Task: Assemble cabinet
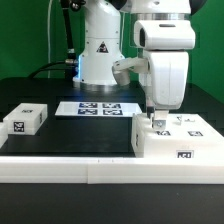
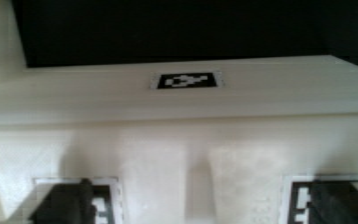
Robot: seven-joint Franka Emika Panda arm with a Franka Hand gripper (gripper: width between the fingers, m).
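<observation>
Seeing gripper (image 1: 153,120) low over box (image 1: 185,150) top on exterior view's right, jaws spread wide, fingers (image 2: 66,200) either side of thin upright white tab, clamping nothing, contact with box unclear.

- This is a robotics laboratory bench, not a home or a shop.
- A white jointed robot arm (image 1: 100,50) stands on a matte black table (image 1: 90,135).
- A plain green backdrop curtain (image 1: 25,30) closes off the space behind.
- Black-and-white square tags mark the thin flat white marker board (image 1: 95,108), a large white plastic box (image 1: 160,148) and a small white plastic block (image 1: 25,120).
- A long low white rail (image 1: 60,165) edges the table's front.
</observation>
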